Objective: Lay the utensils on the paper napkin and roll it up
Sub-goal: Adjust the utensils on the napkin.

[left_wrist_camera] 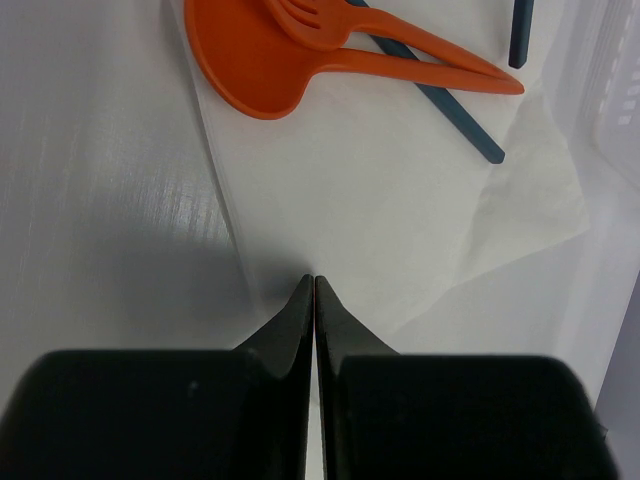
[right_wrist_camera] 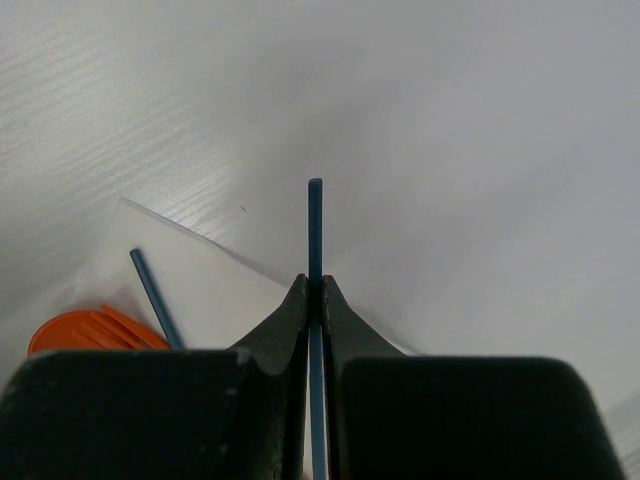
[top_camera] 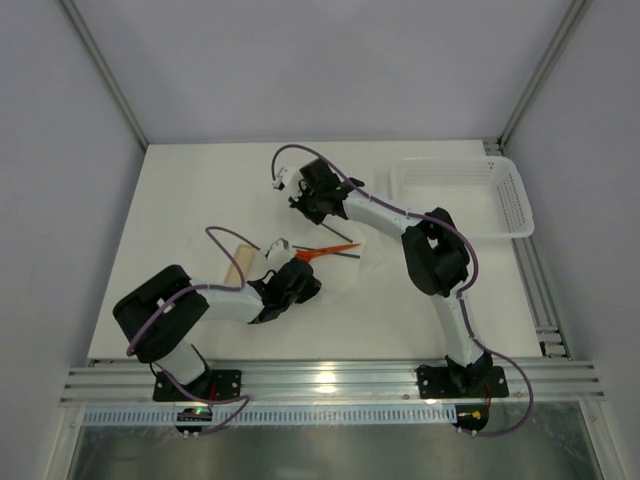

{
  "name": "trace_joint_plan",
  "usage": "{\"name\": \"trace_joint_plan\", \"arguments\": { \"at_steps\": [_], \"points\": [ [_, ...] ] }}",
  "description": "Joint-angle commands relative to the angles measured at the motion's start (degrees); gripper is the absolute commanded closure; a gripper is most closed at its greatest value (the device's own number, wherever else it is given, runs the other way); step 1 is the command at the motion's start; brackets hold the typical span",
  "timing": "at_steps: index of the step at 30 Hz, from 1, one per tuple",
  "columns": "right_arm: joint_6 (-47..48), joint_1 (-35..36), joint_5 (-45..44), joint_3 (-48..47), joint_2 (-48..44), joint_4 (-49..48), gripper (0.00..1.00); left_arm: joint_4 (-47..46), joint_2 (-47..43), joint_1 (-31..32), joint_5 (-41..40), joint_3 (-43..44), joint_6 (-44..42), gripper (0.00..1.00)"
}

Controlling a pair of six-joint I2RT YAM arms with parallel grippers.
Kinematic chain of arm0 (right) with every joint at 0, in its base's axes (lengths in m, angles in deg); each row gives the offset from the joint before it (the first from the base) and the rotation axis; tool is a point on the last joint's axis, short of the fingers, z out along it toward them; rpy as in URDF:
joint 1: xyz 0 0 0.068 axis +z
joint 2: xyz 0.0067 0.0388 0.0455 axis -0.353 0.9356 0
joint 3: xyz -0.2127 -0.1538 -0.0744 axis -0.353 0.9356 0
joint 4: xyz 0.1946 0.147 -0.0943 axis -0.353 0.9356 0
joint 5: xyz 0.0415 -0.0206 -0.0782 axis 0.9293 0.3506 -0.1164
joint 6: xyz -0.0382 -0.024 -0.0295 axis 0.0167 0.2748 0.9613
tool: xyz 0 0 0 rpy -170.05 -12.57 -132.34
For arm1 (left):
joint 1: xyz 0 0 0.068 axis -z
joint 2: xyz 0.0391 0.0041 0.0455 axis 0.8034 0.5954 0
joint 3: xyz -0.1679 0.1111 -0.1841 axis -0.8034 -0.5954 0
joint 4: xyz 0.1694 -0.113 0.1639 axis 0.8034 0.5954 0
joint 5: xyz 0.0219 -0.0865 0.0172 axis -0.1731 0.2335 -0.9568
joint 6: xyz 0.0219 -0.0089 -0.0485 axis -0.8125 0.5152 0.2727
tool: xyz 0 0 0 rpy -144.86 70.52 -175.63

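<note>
The paper napkin lies flat and white in the left wrist view. On its far part rest an orange spoon, an orange fork over it and a dark blue stick. My left gripper is shut, its tips at the napkin's near edge with nothing visible between them. My right gripper is shut on a second dark blue stick, held above the napkin's far edge. From above, the orange utensils lie between the left gripper and the right gripper.
A white perforated basket stands at the back right of the table. A short beige piece lies just left of the left gripper. The table's near edge carries an aluminium rail.
</note>
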Motion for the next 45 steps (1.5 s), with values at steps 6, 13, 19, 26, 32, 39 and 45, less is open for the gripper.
{"name": "trace_joint_plan", "arguments": {
  "at_steps": [6,13,19,26,32,39,45],
  "points": [
    [-0.15,0.33,1.6,1.09,-0.6,-3.11,0.96,0.56,0.06,0.26,-2.27,1.15,0.66,1.0],
    [-1.02,0.42,2.92,3.38,-1.83,-3.46,0.96,0.73,0.06,0.26,-2.8,1.33,1.02,1.0],
    [-1.46,1.21,1.95,5.4,-3.58,-3.82,0.96,1.26,0.23,0.35,-2.8,1.59,1.19,1.0],
    [-2.96,1.82,1.87,7.07,-5.17,-3.29,0.96,1.61,0.14,0.26,-3.06,1.76,1.46,1.0],
    [-3.05,2.61,0.73,8.48,-5.78,-3.2,0.96,1.96,0.06,0.26,-2.89,2.03,1.28,1.0],
    [-2.52,2.79,-1.38,9.27,-6.75,-2.85,0.96,2.14,-0.29,0.26,-3.06,1.77,1.19,1.0],
    [-1.73,3.05,-3.4,9.27,-6.75,-1.36,0.96,2.23,-0.56,0.26,-2.97,1.68,1.28,1.0]
  ]
}}
